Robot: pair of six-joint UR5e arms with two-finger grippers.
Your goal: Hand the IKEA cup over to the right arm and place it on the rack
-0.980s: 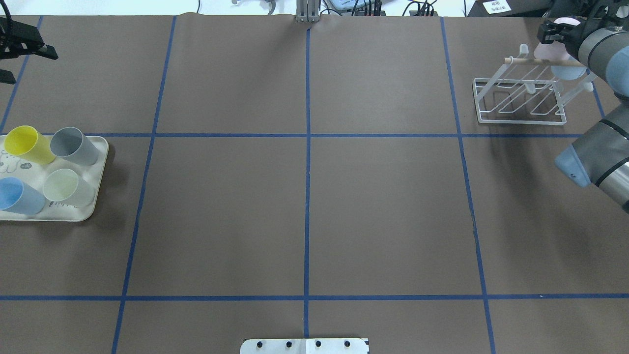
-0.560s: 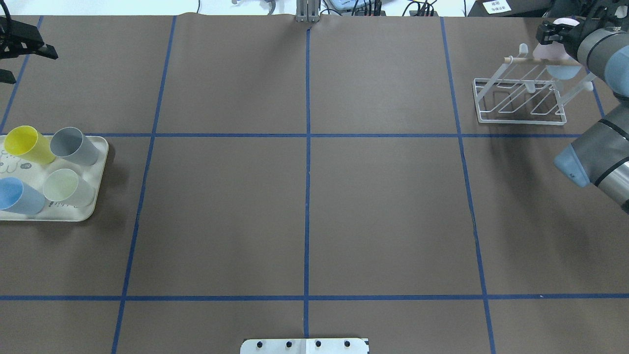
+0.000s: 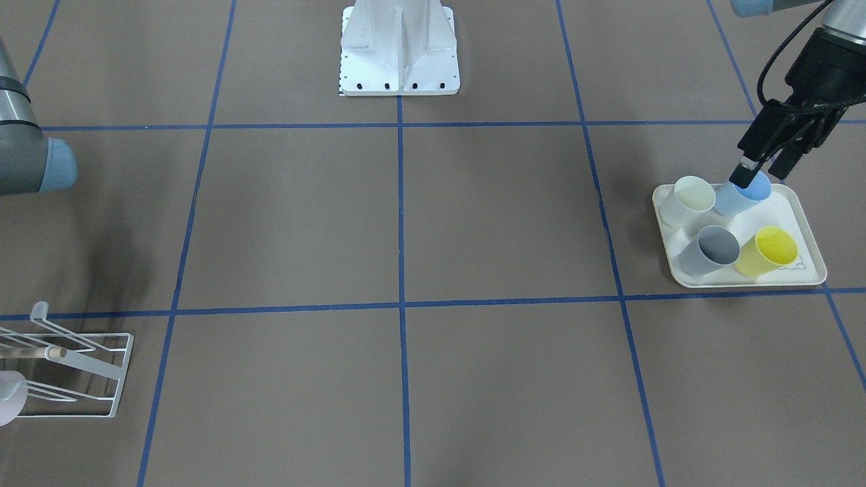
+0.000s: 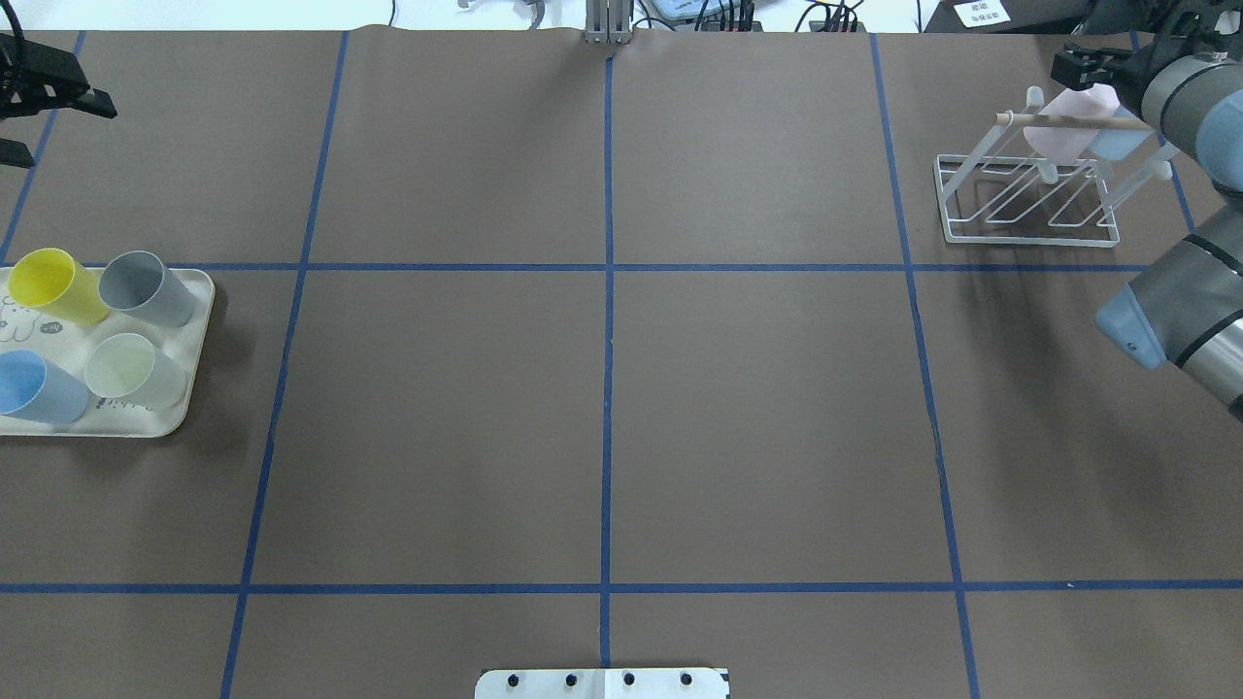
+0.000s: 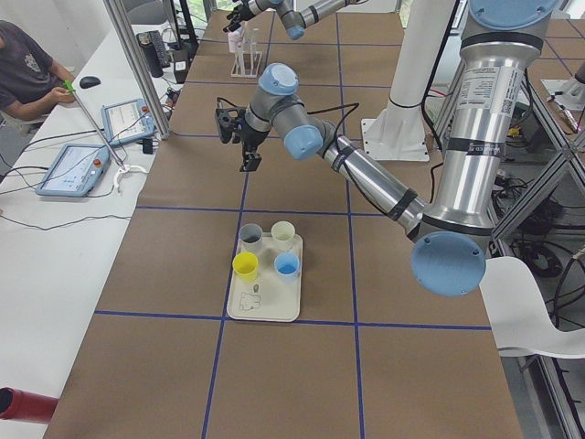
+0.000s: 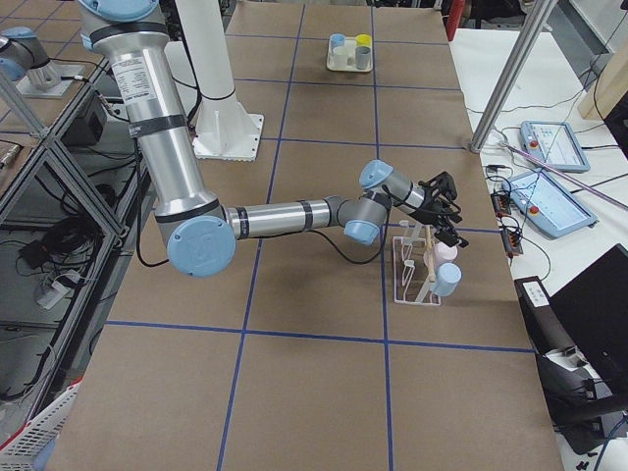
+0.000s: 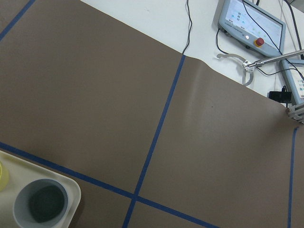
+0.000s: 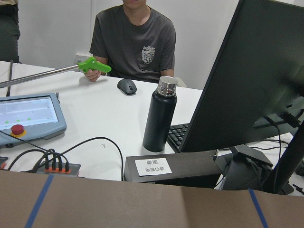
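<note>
The IKEA cup [image 4: 1063, 131], pale pink, hangs tilted on the white wire rack [image 4: 1029, 228] at the far right, beside a light blue cup [image 4: 1117, 144]. In the right side view the pink cup [image 6: 446, 252] sits above the blue cup [image 6: 447, 282] on the rack [image 6: 407, 275]. My right gripper [image 4: 1073, 68] hovers just above the pink cup, open and holding nothing. My left gripper [image 4: 58, 131] hangs open and empty in the air beyond the tray, at the far left. From the front, the left gripper [image 3: 762, 176] shows spread fingers.
A cream tray [image 4: 146, 427] at the left holds yellow, grey, pale green and blue cups. The robot's base plate [image 4: 602, 682] sits at the near table edge. A person [image 8: 133, 38] with a green tool sits at a desk behind the rack, near a black bottle [image 8: 160, 114].
The pink cup has left my right gripper and dropped lower onto the rack, tilted beside the blue cup. The right gripper has drawn slightly away. My left arm has not moved.
</note>
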